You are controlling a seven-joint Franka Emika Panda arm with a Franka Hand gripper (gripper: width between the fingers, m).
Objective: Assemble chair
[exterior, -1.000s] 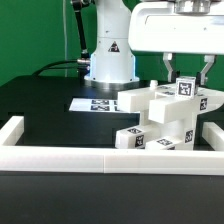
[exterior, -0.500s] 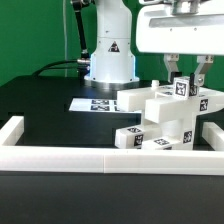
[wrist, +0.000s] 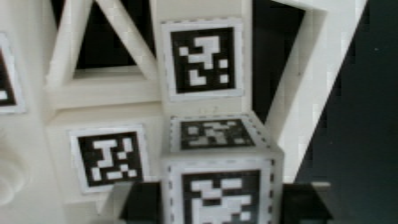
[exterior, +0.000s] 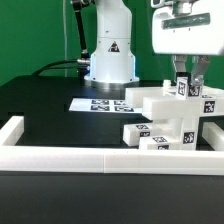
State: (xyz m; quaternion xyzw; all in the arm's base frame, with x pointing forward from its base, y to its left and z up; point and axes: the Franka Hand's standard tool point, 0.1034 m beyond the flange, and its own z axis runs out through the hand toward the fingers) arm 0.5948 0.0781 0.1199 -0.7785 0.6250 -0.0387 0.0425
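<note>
The chair is a partly joined stack of matte-white blocky pieces with black-and-white tags, standing at the exterior view's right on the black table. A flat slab sticks out toward the left. My gripper hangs above it, shut on a tagged upright post at the top of the stack. In the wrist view this post fills the space between the dark fingers, with the chair's white bars and a tagged piece behind it.
A long low white border rail runs along the front, with side rails at both ends. The marker board lies flat behind the chair. The arm's white base stands at the back.
My gripper has turned in place, and the chair pieces have shifted slightly toward the exterior view's right. The jaws stay shut on the post.
</note>
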